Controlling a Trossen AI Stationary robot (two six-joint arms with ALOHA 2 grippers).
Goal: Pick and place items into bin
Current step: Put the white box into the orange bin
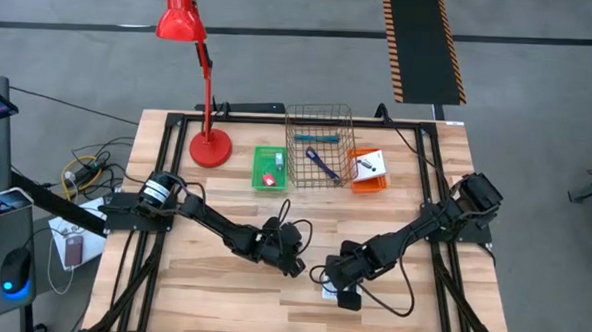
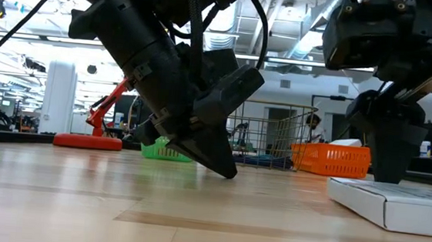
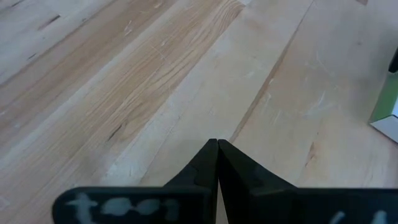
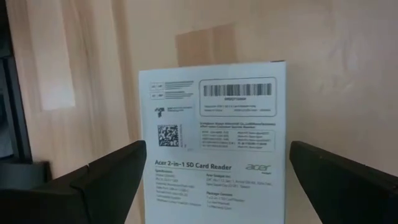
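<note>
A white card-reader box (image 4: 214,143) lies flat on the wood, its printed label facing up; it also shows in the low view (image 2: 395,203) and the high view (image 1: 330,293). My right gripper (image 4: 217,149) is open, pointing down over the box, with one finger on either side of it and a gap at each. My left gripper (image 3: 216,145) is shut and holds nothing. It hangs low over bare wood left of the box (image 1: 292,256), tilted, with its tips close to the table (image 2: 227,171).
Along the far side stand a green bin (image 1: 269,168) with a small red block, a wire basket (image 1: 319,147) holding a teal marker and a blue-purple strap, and an orange bin (image 1: 368,173) with a white card. A red desk lamp (image 1: 209,147) stands far left.
</note>
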